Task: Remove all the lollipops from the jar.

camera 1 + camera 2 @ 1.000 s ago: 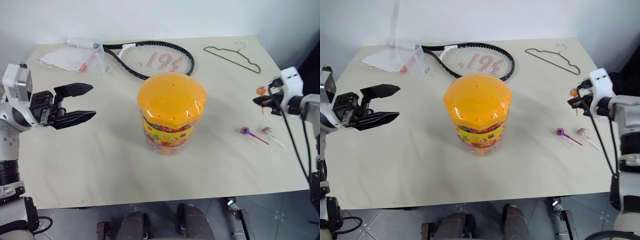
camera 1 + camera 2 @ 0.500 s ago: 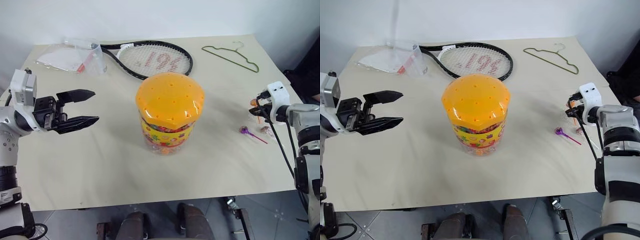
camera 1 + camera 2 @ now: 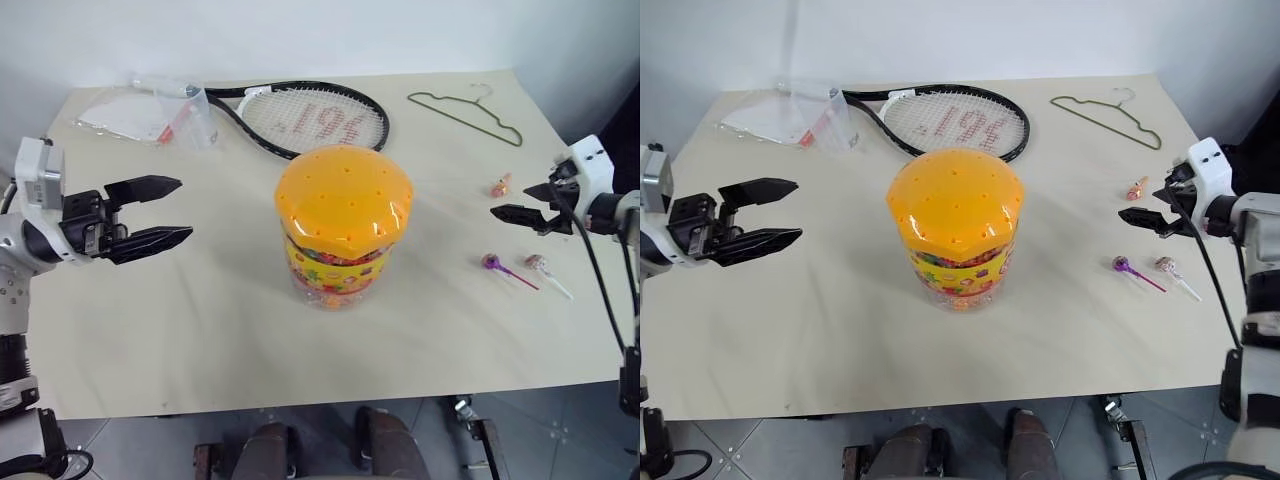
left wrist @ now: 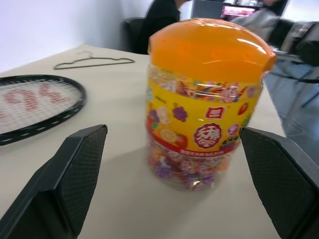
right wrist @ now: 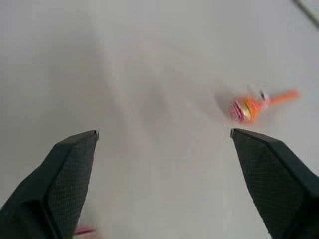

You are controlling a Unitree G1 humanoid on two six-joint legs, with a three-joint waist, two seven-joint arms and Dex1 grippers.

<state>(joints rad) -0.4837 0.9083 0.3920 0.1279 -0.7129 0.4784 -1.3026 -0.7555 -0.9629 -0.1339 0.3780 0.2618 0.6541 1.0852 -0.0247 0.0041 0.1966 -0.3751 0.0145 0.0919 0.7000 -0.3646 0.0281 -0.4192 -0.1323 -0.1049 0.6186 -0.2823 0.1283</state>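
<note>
1. The orange lollipop (image 3: 498, 186), earlier gripped, has been released onto the bench (image 3: 200, 320).
2. The left pincer (image 3: 160, 212) is held open, empty.
3. The jar (image 3: 343, 226) is seen mid-bench, lid on, contents blurred.
4. The right pincer (image 3: 528, 203) is spread wide beside the purple lollipop (image 3: 491, 262) and the pink lollipop (image 3: 535, 263).

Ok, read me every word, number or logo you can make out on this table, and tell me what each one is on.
"196", as it reads from the robot's side, in big red figures on the strings of the tennis racket.
Jar label: a red round logo with white characters and a small red square mark, too blurred to read.
Papers in the plastic bag: print too small to read.
</note>
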